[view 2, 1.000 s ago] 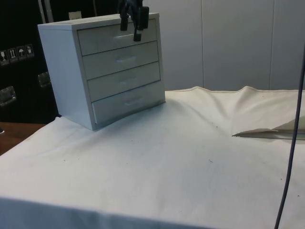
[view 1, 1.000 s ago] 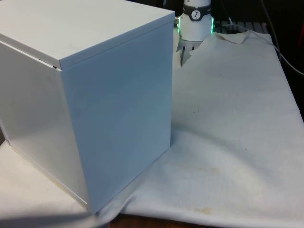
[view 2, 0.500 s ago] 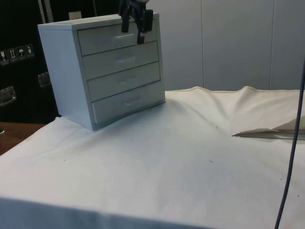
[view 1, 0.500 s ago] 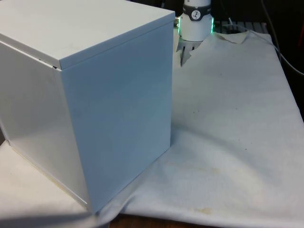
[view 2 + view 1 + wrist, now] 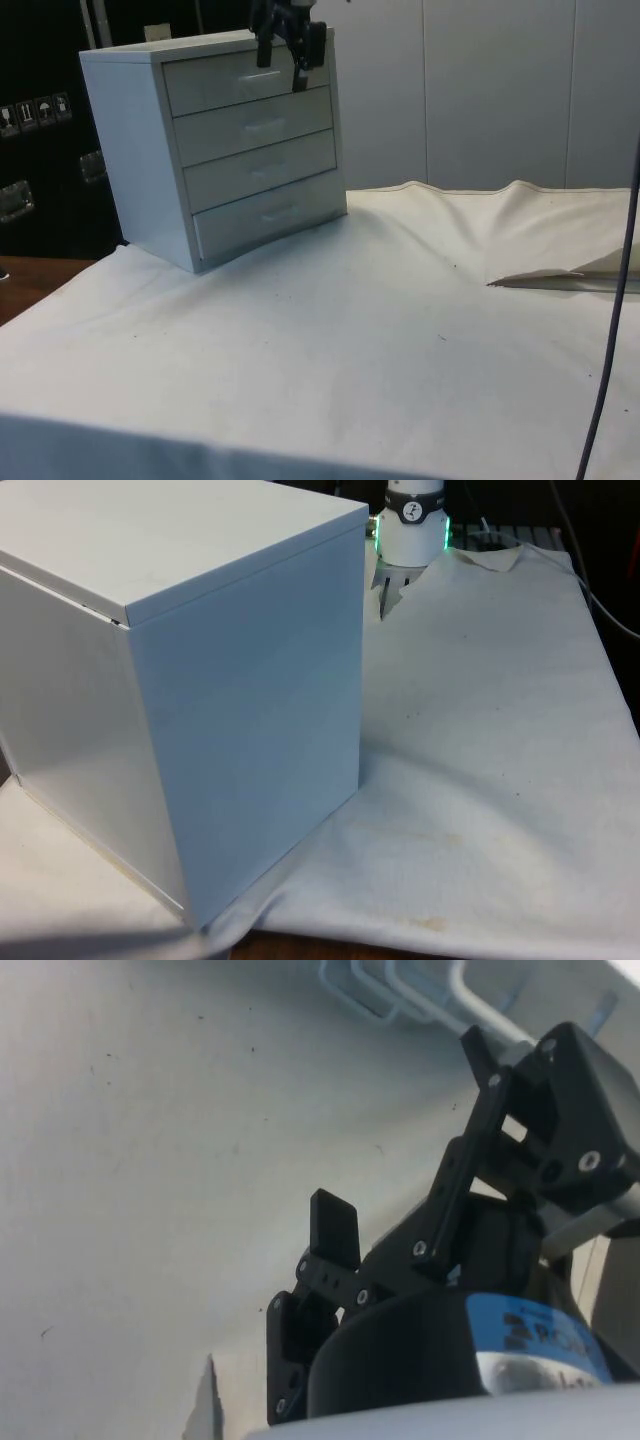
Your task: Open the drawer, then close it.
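My jaws stand spread, pinching nothing: in the side view my gripper point(image 5: 283, 62) hangs with its two black fingers apart, one finger point(image 5: 263, 50) over the top drawer's face and the other point(image 5: 300, 70) lower, near that drawer's end towards the curtain-side corner. In the wrist view my fingertips point(image 5: 334, 1228) are flat, matte black plastic blocks on bolted linkages, and a row of pale looped wire handles point(image 5: 400, 988) runs past them.

The top drawer point(image 5: 245, 78) sits flush, shut, in a white chest of drawers point(image 5: 225, 150) of smooth painted panels, boxy and square-edged, four drawers stacked, each with a small bar handle. The chest stands at the side view's left on the table; in the front view its plain back and side point(image 5: 180, 700) face the camera at the front view's left.

The white cloth point(image 5: 380, 340) beneath is soft, faintly speckled, rucked into folds at its far edge.

Since a second ago my lower finger has swung slightly outward and down; the chest has not moved.
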